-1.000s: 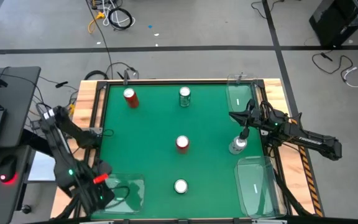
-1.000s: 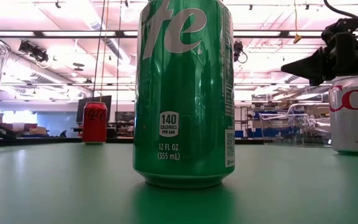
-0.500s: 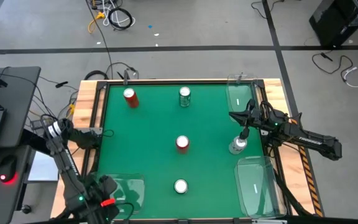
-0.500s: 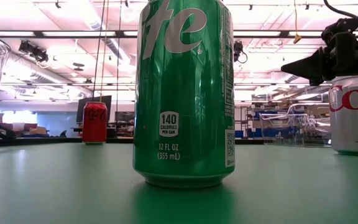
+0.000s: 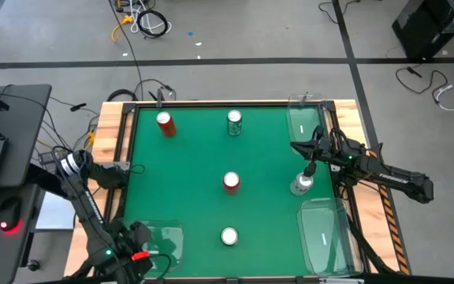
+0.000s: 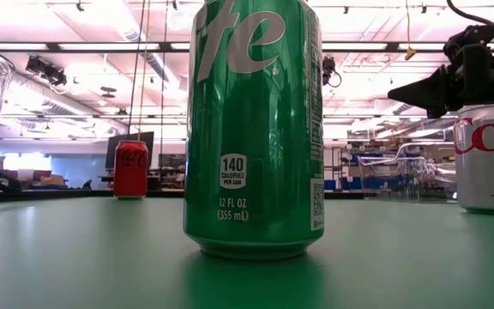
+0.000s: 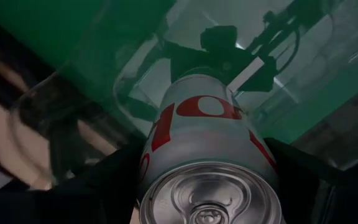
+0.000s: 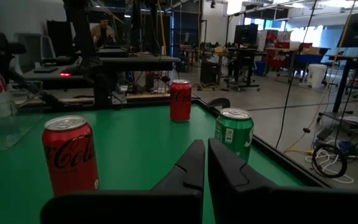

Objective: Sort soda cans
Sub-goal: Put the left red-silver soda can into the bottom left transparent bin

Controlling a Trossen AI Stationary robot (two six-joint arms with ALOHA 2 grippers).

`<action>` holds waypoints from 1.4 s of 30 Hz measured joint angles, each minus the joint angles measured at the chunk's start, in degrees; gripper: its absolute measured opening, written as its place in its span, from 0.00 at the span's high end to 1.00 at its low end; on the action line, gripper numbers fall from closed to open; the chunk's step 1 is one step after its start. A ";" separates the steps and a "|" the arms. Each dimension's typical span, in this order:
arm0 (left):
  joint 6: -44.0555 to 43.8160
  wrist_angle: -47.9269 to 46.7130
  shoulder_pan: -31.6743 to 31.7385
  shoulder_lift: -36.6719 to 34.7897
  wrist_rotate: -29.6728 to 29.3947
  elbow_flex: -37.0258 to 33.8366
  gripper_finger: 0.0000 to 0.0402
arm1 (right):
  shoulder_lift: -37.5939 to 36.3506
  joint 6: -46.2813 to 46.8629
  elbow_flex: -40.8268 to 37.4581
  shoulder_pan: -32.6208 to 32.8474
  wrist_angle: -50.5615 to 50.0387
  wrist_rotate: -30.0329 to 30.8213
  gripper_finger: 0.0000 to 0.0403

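High view: the left hand hangs over the clear bin at seven o'clock on the table; the right hand, fingers pressed together and empty, rests at three o'clock just beside a silver can. Red cans stand at eleven o'clock and centre, green cans at twelve and six.

Low view: the near green can fills the foreground.

Left wrist view: we see the left hand clasping a second silver can above the bin; we judge it should lower the can upright, clear of the bin wall, before releasing.

Right wrist view: the closed fingers point across the table.
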 joint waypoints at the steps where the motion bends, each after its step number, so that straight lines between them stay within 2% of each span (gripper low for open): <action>1: 0.51 1.16 0.00 0.00 -0.01 -0.72 0.27 | 0.02 -0.01 0.00 -0.01 -0.01 0.00 0.98; 17: 6.33 4.90 1.54 -0.26 0.95 -3.61 0.26 | 0.02 0.01 0.00 0.00 0.09 0.00 0.98; 21: 7.60 4.56 2.47 -0.20 0.82 -3.61 0.08 | 0.02 0.00 0.01 0.00 0.44 0.00 0.98; 23: 8.19 4.32 3.00 -0.17 0.88 -3.61 0.05 | 0.02 0.00 0.00 0.00 0.44 0.00 0.98; 29: 10.38 5.06 3.50 -0.17 2.32 -3.61 0.13 | 0.02 0.01 0.00 0.00 0.44 0.00 0.98; 42: 12.76 1.25 3.86 -0.09 3.06 -2.33 0.10 | 0.02 -0.01 0.01 0.00 0.42 0.00 0.98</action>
